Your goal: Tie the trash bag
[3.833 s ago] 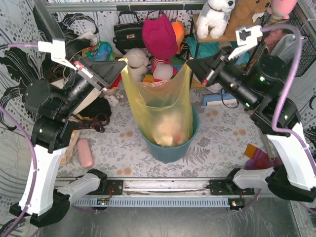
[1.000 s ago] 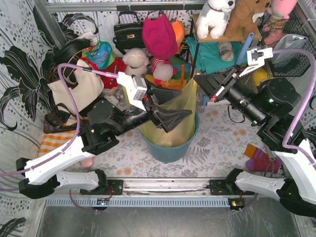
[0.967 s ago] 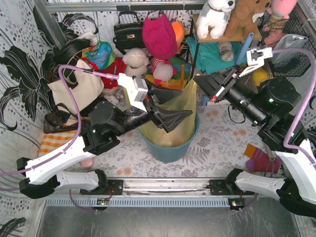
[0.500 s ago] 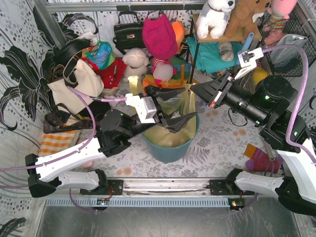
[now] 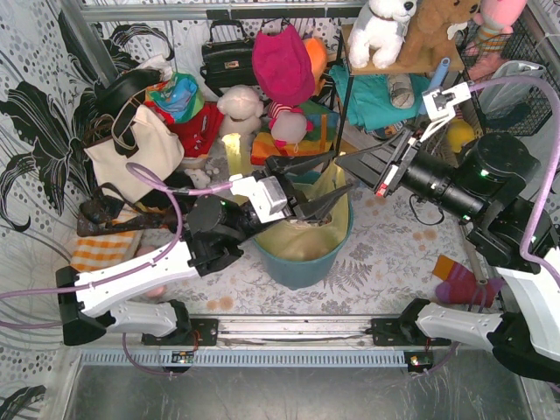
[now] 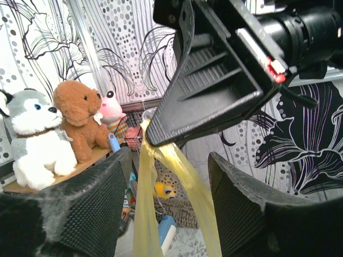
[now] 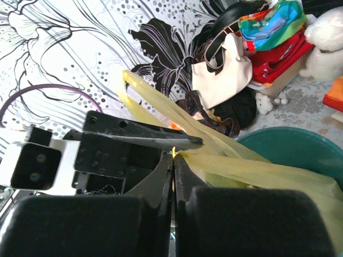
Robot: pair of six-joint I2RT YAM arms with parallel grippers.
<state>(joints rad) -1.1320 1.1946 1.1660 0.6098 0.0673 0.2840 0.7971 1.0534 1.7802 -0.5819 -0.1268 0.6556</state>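
Observation:
The yellow trash bag [image 5: 302, 236] sits in the teal bucket [image 5: 302, 273], with its top pulled up into a strip toward the right. My right gripper [image 5: 343, 159] is shut on the end of that strip, and the plastic is pinched at its tips [image 7: 173, 155]. The left gripper [image 5: 337, 177] is open and straddles the same strip just below the right one's tips. In the left wrist view the yellow strip [image 6: 161, 203] hangs between the left gripper's pads [image 6: 80, 209], touching neither. The bag [image 7: 257, 171] stretches from the pinch down to the bucket [image 7: 292, 140].
A cream tote bag [image 5: 131, 153] and dark straps lie at the left. A black handbag [image 5: 229, 54], plush toys [image 5: 282, 66] and a shelf with a white plush dog [image 5: 381, 31] crowd the back. A purple and orange item [image 5: 455, 280] lies at the right.
The left gripper has moved from over the bag's mouth toward the right gripper and now straddles the held strip with narrower jaws. The right gripper keeps its pinch.

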